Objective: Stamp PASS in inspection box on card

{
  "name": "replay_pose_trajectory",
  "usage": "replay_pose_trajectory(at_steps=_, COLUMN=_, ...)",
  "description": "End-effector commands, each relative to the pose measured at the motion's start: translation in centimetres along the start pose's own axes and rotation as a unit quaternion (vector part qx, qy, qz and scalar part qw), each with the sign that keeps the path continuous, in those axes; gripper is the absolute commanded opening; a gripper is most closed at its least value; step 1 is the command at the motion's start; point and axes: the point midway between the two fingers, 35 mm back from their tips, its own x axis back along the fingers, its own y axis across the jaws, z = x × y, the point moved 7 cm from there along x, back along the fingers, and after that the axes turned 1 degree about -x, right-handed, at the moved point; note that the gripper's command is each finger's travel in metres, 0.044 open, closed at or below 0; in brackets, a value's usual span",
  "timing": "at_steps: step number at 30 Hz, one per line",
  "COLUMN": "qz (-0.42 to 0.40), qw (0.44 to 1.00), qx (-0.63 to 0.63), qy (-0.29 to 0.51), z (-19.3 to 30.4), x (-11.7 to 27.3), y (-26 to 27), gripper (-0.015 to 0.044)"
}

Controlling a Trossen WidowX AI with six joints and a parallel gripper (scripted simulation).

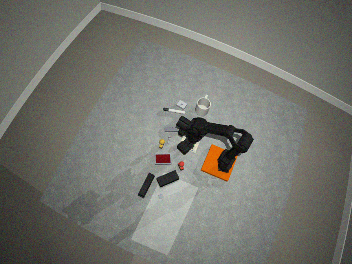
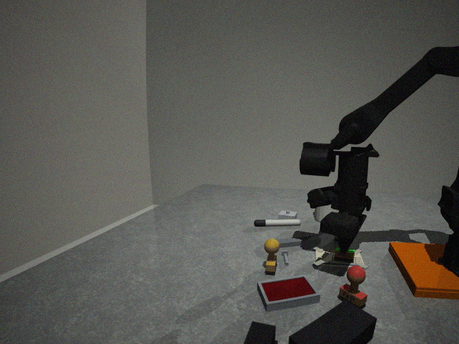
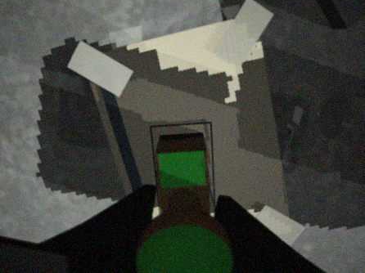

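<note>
My gripper [image 2: 346, 248] [image 3: 185, 201] is shut on the handle of the green stamp [image 2: 345, 255] [image 3: 182, 169] and holds it upright. The stamp's base stands inside the black outline of the inspection box [image 3: 180, 124] in the wrist view. Whether its face touches the card [image 1: 194, 148] [image 2: 358, 260] [image 3: 259, 172] cannot be told, and the card under it is hidden. White strips of tape [image 3: 100, 69] lie at the card's corners. The red ink pad [image 1: 163, 158] [image 2: 289, 289] lies open in its grey tray.
A yellow stamp [image 1: 162, 142] [image 2: 271, 246] and a red stamp [image 1: 181, 164] [image 2: 356, 274] stand near the pad. Two black blocks [image 1: 167, 178] [image 1: 146, 185] lie in front of it. A marker [image 1: 176, 111], a mug [image 1: 202, 108], a small white box [image 1: 181, 104], a grey bar [image 1: 170, 129] and a bolt [image 1: 169, 140] lie around.
</note>
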Motion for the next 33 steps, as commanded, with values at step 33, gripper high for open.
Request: replay_pose_trajectory(at_steps=33, qz=0.001, qw=1.0, qx=0.002, qy=0.0, z=-0.02, x=0.13, y=-0.01, gripper=0.0)
